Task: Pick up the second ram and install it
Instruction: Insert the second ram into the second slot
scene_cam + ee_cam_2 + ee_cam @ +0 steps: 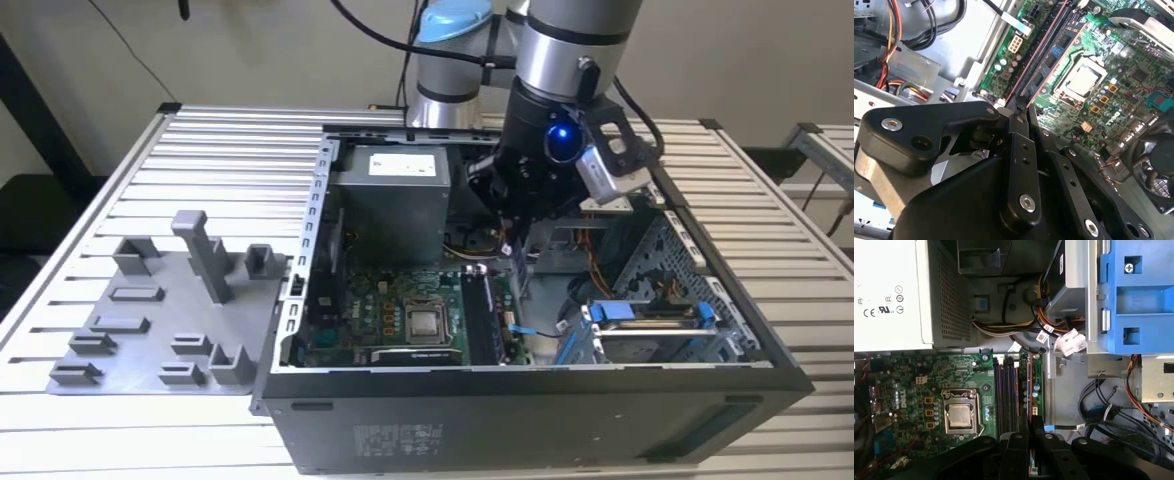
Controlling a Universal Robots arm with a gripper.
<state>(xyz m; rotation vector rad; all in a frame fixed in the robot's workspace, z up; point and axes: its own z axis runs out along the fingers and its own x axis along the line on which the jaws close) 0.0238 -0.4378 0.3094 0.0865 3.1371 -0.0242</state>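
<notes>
the claw (514, 250) hangs inside the open computer case (534, 400), lowered over the memory slots (1006, 390), its fingers (1019, 150) drawn together on the second ram (1046, 55), which hangs on edge above the slot row beside the processor (960, 416); the risk, as i judge it, is a tilted strip jamming in the slot or bending under pressure; loose cables (1064, 340) lie near; the power supply (889, 290) label carries certification marks, too small to read; the grey tray (160, 310) sits on the table (200, 150), left in the exterior view.
</notes>
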